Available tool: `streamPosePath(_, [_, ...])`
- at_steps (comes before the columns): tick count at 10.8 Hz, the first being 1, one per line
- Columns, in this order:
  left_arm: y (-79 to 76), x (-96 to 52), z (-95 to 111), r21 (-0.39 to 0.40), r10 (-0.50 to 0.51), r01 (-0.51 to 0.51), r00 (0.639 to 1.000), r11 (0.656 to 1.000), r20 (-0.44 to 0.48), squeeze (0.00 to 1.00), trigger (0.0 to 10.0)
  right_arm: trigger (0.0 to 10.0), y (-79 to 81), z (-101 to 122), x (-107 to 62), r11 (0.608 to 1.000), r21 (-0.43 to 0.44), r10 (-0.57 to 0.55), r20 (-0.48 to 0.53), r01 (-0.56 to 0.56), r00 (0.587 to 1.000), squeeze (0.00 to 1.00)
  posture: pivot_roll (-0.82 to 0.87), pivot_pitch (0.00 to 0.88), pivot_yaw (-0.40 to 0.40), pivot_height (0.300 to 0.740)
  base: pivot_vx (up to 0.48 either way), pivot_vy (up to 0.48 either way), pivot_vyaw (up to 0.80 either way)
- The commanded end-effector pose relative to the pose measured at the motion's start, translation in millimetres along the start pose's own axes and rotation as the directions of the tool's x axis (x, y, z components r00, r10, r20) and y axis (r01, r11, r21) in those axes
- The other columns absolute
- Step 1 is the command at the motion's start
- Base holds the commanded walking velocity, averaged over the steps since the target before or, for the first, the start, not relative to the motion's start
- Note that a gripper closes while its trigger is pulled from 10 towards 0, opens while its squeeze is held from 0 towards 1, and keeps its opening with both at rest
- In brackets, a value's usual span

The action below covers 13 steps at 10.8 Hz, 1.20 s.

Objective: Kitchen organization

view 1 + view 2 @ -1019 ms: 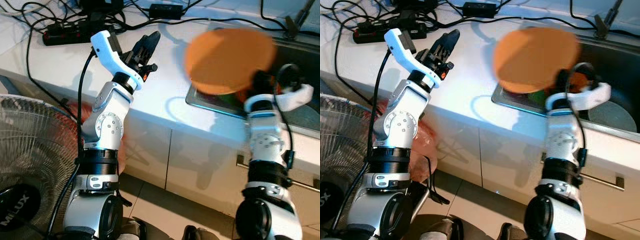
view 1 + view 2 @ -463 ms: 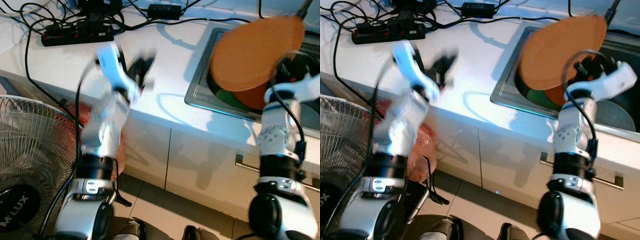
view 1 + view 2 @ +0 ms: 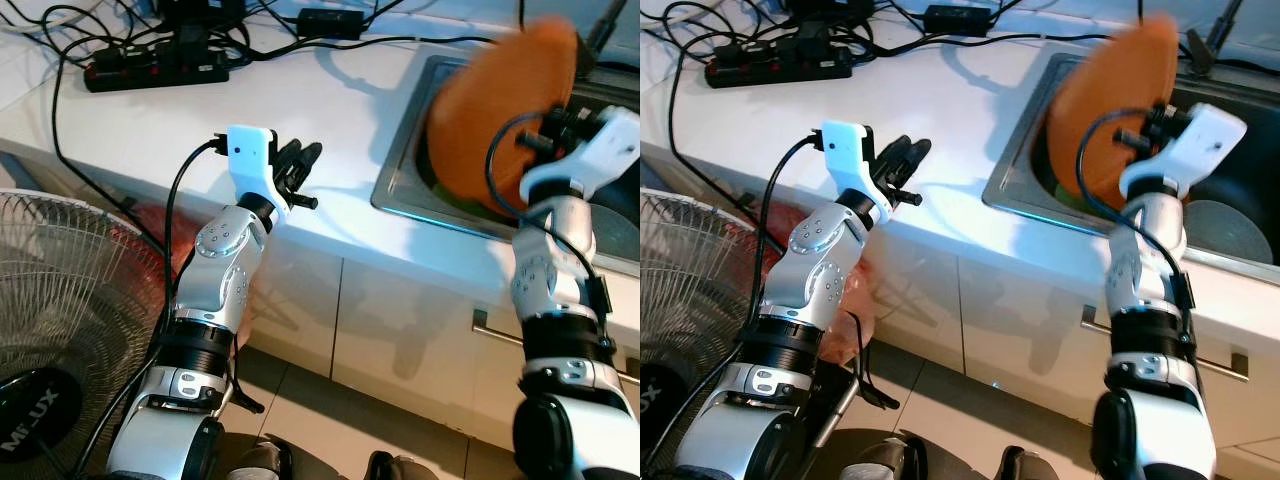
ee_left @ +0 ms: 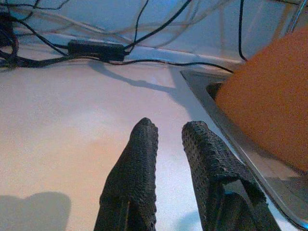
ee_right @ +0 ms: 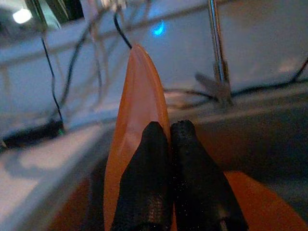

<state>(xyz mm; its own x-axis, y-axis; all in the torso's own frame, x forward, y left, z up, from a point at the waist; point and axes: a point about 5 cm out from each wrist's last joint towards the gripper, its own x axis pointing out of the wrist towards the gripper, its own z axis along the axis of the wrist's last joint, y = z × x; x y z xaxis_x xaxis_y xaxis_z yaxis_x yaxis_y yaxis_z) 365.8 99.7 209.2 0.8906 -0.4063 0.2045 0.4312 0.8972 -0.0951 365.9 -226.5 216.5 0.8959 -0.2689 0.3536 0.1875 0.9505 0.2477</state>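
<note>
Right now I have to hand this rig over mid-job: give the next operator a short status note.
Right gripper: jaws shut on the rim of an orange plate, held on edge over the sink.
Left gripper: holds nothing, jaws slightly apart, low over the white counter beside the sink.
In the sink: more orange dishes under the held plate, plus a grey round item.
Done: plate gripped and lifted.
Left: set it down; where it goes is not clear from the views.
</note>
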Motion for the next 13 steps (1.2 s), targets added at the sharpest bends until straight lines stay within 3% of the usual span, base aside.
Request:
streamPosePath(1, [1.7, -2.9, -5.4, 0.025, 0.005, -0.005, 1.0, 1.0, -0.011, 0.0, 10.0, 10.0, -3.6, 3.3, 0.4, 0.999, -0.053, 0.001, 0.028, 0.0, 1.0, 0.0, 0.01, 0.133, 0.04, 0.74, 0.0, 0.0, 0.0])
streamPosePath(3, [2.1, -4.9, -8.1, 0.055, 0.01, -0.009, 1.0, 0.998, -0.01, 0.0, 10.0, 10.0, -12.5, -14.8, -7.1, 0.987, -0.158, -0.01, -0.038, 0.004, 0.999, 0.0, 0.01, 0.126, 0.042, 0.74, 0.0, 0.0, 0.0])
streamPosePath(4, [1.7, -5.3, -8.9, 0.058, 0.008, -0.008, 1.0, 0.998, -0.009, 0.0, 10.0, 10.0, -10.9, -16.7, -7.7, 0.986, -0.169, -0.002, -0.045, -0.005, 0.999, 0.0, 0.01, 0.123, 0.044, 0.74, 0.0, 0.0, 0.0])
streamPosePath(5, [0.9, -5.2, -10.6, 0.056, 0.008, -0.007, 1.0, 0.998, -0.009, 0.0, 10.0, 10.0, -8.9, -19.5, -7.9, 0.985, -0.175, 0.002, -0.054, -0.012, 0.999, 0.85, 0.01, 0.121, 0.045, 0.74, 0.0, 0.0, 0.0])
streamPosePath(6, [-0.1, -5.1, -11.9, 0.057, 0.006, -0.005, 1.0, 0.998, -0.01, 0.0, 10.0, 10.0, -8.2, -22.4, -8.9, 0.984, -0.176, 0.005, -0.062, -0.016, 0.998, 1.0, 0.01, 0.121, 0.045, 0.74, 0.0, 0.0, 0.0])
streamPosePath(8, [0.3, -5.1, -12.2, 0.059, 0.01, -0.009, 1.0, 0.998, -0.007, 0.0, 10.0, 10.0, -8.3, -27.1, -11.2, 0.983, -0.183, 0.005, -0.078, -0.02, 0.997, 0.97, 0.01, 0.122, 0.046, 0.74, 0.0, 0.0, 0.0])
streamPosePath(9, [0.7, -5.3, -12.3, 0.061, 0.012, -0.011, 1.0, 0.998, -0.006, 0.0, 10.0, 10.0, -7.9, -27.2, -11.4, 0.982, -0.188, 0.006, -0.078, -0.02, 0.997, 0.82, 0.01, 0.127, 0.046, 0.74, 0.0, 0.0, 0.0])
streamPosePath(10, [1.3, -5.5, -12.1, 0.064, 0.018, -0.018, 1.0, 0.998, -0.002, 0.0, 10.0, 10.0, -6.8, -26.7, -11.1, 0.982, -0.188, 0.009, -0.075, -0.023, 0.997, 0.0, 0.01, 0.132, 0.043, 0.74, 0.0, 0.0, 0.0])
streamPosePath(12, [6.8, -7.1, -11.1, 0.058, 0.069, -0.071, 0.997, 0.996, 0.026, 0.0, 10.0, 10.0, -1.2, -20.6, -8.5, 0.981, -0.188, 0.044, -0.047, -0.053, 0.998, 0.0, 0.01, 0.138, 0.04, 0.74, 0.0, 0.0, 0.0])
streamPosePath(13, [10.0, -8.6, -11.1, 0.113, 0.115, -0.12, 0.992, 0.986, 0.049, 0.0, 10.0, 10.0, 2.5, -15.4, -7.9, 0.974, -0.213, 0.079, -0.02, -0.081, 0.997, 0.0, 0.0, 0.14, 0.04, 0.74, 0.0, 0.0, 0.0])
